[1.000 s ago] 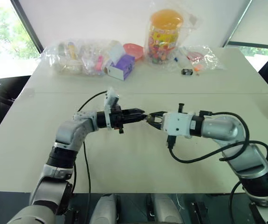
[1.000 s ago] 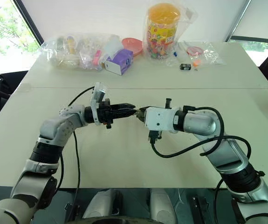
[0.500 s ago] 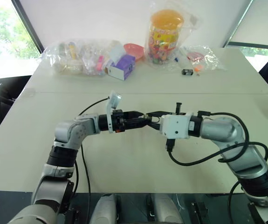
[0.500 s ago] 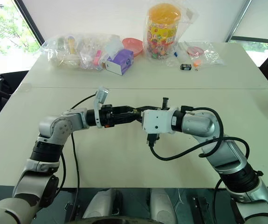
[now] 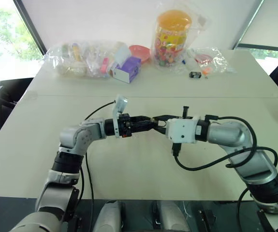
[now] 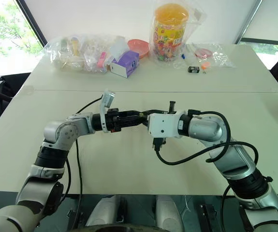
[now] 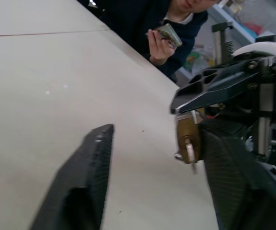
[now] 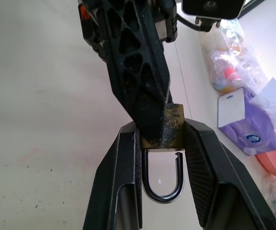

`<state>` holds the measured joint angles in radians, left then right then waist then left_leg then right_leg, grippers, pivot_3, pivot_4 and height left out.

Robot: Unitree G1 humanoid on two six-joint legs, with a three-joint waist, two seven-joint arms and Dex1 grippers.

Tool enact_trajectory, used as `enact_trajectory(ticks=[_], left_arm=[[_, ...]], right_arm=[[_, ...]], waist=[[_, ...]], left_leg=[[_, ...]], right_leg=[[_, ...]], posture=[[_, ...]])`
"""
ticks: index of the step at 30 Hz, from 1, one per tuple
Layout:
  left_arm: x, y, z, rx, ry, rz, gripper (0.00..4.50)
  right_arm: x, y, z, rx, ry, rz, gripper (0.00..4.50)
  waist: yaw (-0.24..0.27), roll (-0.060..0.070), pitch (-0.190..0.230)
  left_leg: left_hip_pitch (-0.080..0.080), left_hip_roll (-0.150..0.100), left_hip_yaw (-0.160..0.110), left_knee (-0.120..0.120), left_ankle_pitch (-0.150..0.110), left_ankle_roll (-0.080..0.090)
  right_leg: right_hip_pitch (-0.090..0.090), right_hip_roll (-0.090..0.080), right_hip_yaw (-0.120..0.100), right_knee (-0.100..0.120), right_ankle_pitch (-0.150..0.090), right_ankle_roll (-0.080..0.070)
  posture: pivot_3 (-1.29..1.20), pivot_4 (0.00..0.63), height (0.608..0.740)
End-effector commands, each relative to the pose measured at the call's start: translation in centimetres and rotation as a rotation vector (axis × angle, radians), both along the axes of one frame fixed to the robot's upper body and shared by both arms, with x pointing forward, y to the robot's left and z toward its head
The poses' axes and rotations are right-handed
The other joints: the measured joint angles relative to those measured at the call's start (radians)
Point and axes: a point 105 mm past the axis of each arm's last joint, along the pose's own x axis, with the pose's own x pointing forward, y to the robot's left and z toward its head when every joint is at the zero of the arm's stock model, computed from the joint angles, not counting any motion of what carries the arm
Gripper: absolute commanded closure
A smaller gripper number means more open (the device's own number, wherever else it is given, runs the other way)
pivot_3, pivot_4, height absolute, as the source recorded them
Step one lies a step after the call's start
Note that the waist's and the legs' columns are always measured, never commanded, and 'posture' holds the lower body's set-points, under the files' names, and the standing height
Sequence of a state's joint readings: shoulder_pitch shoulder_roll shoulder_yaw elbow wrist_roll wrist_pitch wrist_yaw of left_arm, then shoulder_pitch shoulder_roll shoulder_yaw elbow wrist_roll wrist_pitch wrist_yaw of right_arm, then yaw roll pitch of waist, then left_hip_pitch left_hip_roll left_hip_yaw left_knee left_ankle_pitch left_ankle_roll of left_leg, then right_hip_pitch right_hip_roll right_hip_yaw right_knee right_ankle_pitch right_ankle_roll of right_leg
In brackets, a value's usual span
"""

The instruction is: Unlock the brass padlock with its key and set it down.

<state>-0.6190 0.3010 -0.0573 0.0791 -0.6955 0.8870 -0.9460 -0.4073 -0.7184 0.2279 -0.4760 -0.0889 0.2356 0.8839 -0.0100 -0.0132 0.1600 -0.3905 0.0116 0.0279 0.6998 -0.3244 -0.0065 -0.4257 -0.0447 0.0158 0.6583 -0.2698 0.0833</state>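
The right gripper [image 8: 162, 143] pinches the brass padlock [image 8: 162, 130] midair while the left gripper [image 7: 147, 158], fingers apart, closes in to take it over, the lock already open.

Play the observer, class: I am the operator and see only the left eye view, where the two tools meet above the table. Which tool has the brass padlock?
Observer: The right tool. Its wrist view shows both fingers clamped on the brass padlock.
Operator: Is the shackle out?
Observer: It looks open. The shackle hangs between those fingers with only one leg running into the body.
Operator: Does the left tool grip anything?
Observer: No. In the left wrist view the left tool stands open, with one finger well clear of the padlock. A small silvery piece, perhaps the key, juts from the padlock's end.
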Motion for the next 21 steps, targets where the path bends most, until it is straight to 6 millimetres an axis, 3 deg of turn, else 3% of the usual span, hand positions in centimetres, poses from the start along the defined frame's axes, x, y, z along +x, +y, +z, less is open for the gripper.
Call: enact_trajectory(ticks=[1, 3, 12, 19, 20, 21], left_arm=[[0.6, 0.6, 0.7, 0.000, -0.026, 0.031, 3.73], [0.4, 0.5, 0.6, 0.004, -0.025, 0.016, 4.48], [-0.5, 0.4, 0.2, 0.035, -0.018, -0.035, 4.48], [-1.2, 0.4, 0.1, 0.047, -0.015, -0.082, 4.50], [-1.1, 0.5, 0.2, 0.048, -0.018, -0.082, 4.50], [-1.0, 0.6, 0.3, 0.049, -0.023, -0.077, 4.50]], right_arm=[[-0.8, 0.7, 1.4, 0.014, -0.066, 0.047, 3.82], [-0.8, 0.8, 1.3, 0.011, -0.065, 0.050, 3.82], [-1.0, 1.1, 1.2, 0.000, -0.058, 0.065, 3.82], [-0.3, 0.5, 1.5, 0.007, -0.051, 0.028, 0.35], [-0.2, 0.1, 1.6, 0.011, -0.040, 0.014, 0.02], [-0.2, -0.2, 1.6, 0.026, -0.022, -0.002, 0.02]], waist=[[0.000, 0.000, 0.000], [-0.001, 0.000, 0.000], [-0.001, 0.000, 0.000], [0.000, 0.000, 0.000], [0.000, 0.000, 0.000], [0.000, 0.000, 0.000]], left_leg=[[0.000, 0.000, 0.000, 0.000, 0.000, 0.000], [0.000, 0.000, 0.000, 0.000, 0.000, 0.000], [0.000, 0.000, 0.000, 0.000, 0.000, 0.000], [0.000, 0.000, 0.000, 0.000, 0.000, 0.000], [0.000, 0.000, 0.000, 0.000, 0.000, 0.000], [0.000, 0.000, 0.000, 0.000, 0.000, 0.000]], right_leg=[[0.000, 0.000, 0.000, 0.000, 0.000, 0.000], [0.000, 0.000, 0.000, 0.000, 0.000, 0.000], [0.000, 0.000, 0.000, 0.000, 0.000, 0.000], [0.000, 0.000, 0.000, 0.000, 0.000, 0.000], [0.000, 0.000, 0.000, 0.000, 0.000, 0.000], [0.000, 0.000, 0.000, 0.000, 0.000, 0.000]], posture=[[0.00, 0.150, 0.735], [0.00, 0.150, 0.735], [0.00, 0.150, 0.735], [0.00, 0.150, 0.735], [0.00, 0.150, 0.735], [0.00, 0.150, 0.735]])
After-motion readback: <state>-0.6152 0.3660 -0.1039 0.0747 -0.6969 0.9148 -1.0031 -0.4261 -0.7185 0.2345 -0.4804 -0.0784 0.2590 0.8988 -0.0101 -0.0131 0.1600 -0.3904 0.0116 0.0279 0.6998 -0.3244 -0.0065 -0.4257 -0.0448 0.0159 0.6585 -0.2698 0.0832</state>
